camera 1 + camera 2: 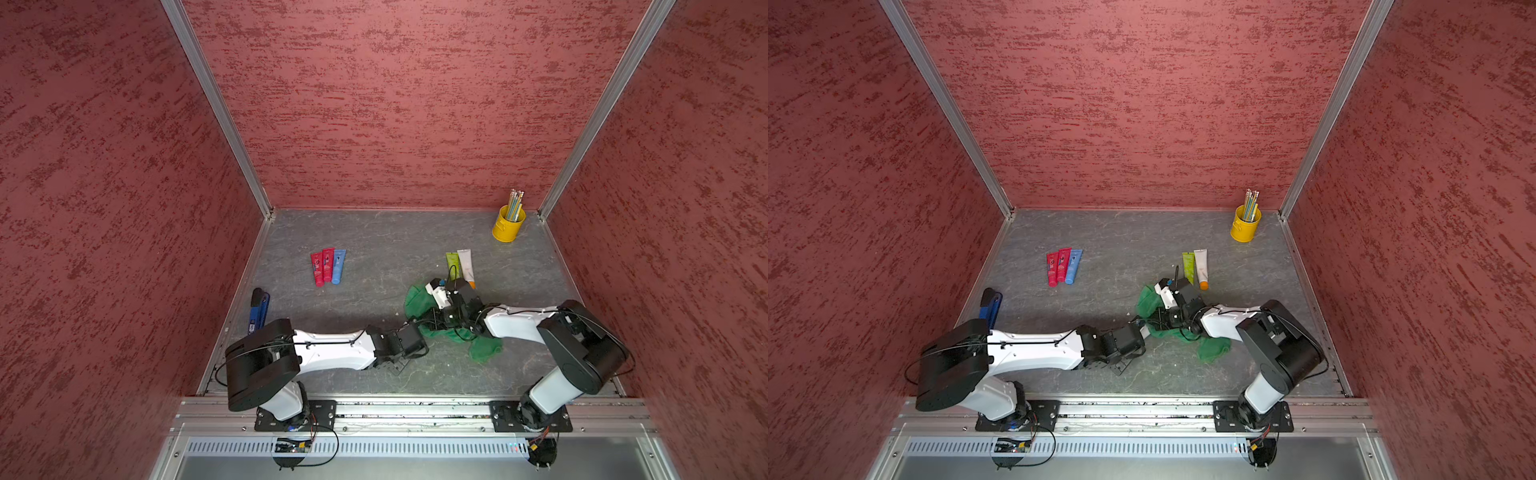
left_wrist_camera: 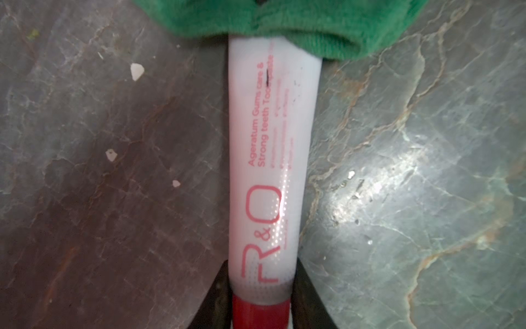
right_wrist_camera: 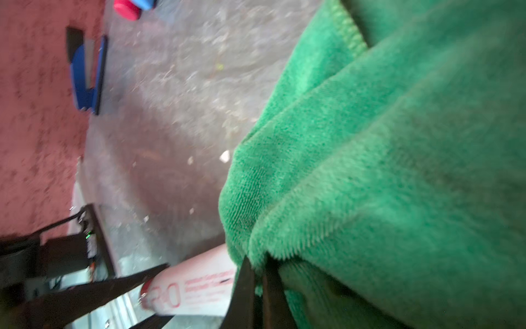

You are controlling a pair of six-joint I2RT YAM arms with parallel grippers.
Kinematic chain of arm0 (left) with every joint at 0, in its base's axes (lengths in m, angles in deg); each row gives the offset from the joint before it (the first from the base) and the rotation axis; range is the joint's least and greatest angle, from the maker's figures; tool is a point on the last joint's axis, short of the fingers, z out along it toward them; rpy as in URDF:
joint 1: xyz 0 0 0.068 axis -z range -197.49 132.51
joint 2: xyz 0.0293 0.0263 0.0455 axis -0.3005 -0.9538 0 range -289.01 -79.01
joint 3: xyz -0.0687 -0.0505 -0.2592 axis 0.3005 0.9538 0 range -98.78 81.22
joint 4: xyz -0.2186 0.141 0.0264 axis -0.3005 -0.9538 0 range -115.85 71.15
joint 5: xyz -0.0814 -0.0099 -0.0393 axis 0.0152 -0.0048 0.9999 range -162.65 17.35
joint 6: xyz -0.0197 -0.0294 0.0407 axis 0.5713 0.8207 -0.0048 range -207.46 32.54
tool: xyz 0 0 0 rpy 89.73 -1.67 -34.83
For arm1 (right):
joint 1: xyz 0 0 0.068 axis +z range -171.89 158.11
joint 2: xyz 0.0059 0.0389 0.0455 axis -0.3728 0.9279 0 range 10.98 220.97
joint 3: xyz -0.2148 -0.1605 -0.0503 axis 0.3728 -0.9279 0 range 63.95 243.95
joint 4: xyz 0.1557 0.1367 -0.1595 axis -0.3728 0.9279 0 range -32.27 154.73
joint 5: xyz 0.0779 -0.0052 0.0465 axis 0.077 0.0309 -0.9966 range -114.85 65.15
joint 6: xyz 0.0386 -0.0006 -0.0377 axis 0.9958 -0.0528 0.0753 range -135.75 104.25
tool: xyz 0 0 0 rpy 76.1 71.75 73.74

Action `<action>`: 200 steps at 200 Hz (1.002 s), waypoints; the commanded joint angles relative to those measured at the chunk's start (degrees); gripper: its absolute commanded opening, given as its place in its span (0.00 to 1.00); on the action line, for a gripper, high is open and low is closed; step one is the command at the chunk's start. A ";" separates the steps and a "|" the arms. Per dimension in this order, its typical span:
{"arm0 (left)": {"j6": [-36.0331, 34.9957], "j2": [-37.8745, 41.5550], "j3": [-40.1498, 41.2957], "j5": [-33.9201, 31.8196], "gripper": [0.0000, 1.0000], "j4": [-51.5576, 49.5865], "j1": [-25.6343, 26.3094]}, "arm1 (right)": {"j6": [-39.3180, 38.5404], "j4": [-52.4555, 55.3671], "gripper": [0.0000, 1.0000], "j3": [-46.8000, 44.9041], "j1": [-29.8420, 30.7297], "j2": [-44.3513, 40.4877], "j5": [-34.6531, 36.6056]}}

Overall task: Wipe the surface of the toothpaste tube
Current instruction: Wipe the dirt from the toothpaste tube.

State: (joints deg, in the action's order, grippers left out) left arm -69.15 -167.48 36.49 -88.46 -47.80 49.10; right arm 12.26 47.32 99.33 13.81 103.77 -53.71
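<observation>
Overhead, in both top views, a single container stands at the upper right of the grey marbled tabletop (image 1: 374, 232): a yellow metal bucket (image 1: 508, 227) holding a bundle of upright pencils (image 1: 515, 203), too tightly packed to count. Six tubes show in all. Three lie side by side left of centre, two red plastic tubes (image 1: 318, 270) and one blue plastic tube (image 1: 338, 266). Two more lie touching right of centre, a lime-green tube (image 1: 452, 264) and a cream tube with an orange cap (image 1: 466, 266). The sixth is the white plastic toothpaste tube with a red cap (image 2: 270, 159), low in the middle of the frame between the two arms. There is one green fleecy cloth (image 3: 398, 171) and one blue and black hinged tool (image 1: 258, 309) at the left edge. The left claw (image 2: 262, 287) is clamped narrowly on the tube's cap end, a finger on each side, the body running straight out from it. The tube's far end goes under the cloth, which the right claw (image 3: 257, 284) pinches tight in a fold.
</observation>
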 commanded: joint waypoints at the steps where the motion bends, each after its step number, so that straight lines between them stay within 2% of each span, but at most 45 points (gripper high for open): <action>1: 0.53 -0.77 0.10 -0.72 0.06 -0.23 0.13 | 2.95 -3.33 0.00 -3.59 3.36 0.49 -8.96; 24: 0.58 -1.25 -0.09 -0.80 0.05 -0.32 0.06 | 6.20 -8.77 0.00 -5.05 6.23 0.88 -13.76; 43: 0.60 -1.32 -0.10 -1.06 0.05 -0.40 0.00 | 6.70 -10.32 0.00 -5.27 7.41 2.07 -14.59; 67: 0.77 -1.01 0.02 -1.24 0.04 -0.41 -0.05 | 5.36 -7.83 0.00 -5.04 5.11 1.90 -9.03; 112: 1.42 -0.64 0.34 -1.76 0.03 -0.43 -0.31 | -1.20 4.33 0.00 -2.11 -5.91 -2.92 4.58; 136: 1.44 -0.28 0.61 -1.93 0.03 -0.23 -0.31 | -3.20 8.83 0.00 0.19 -7.45 -4.66 11.78; 145: 1.45 -0.37 0.61 -1.94 0.03 -0.16 -0.25 | -3.17 8.49 0.00 0.46 -7.42 -4.81 10.65; 169: 1.21 -0.69 0.43 -1.85 0.03 -0.14 -0.30 | -1.78 3.89 0.00 -0.69 -7.00 -3.81 1.80; 200: 1.04 -0.68 0.51 -1.70 0.02 0.04 -0.30 | -0.29 1.04 0.00 -1.92 -3.31 -2.91 -4.16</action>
State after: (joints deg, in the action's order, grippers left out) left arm -68.61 -167.52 36.52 -89.44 -47.71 49.03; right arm 11.23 50.66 98.36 7.76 100.10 -51.96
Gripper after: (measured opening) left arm 0.307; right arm 0.048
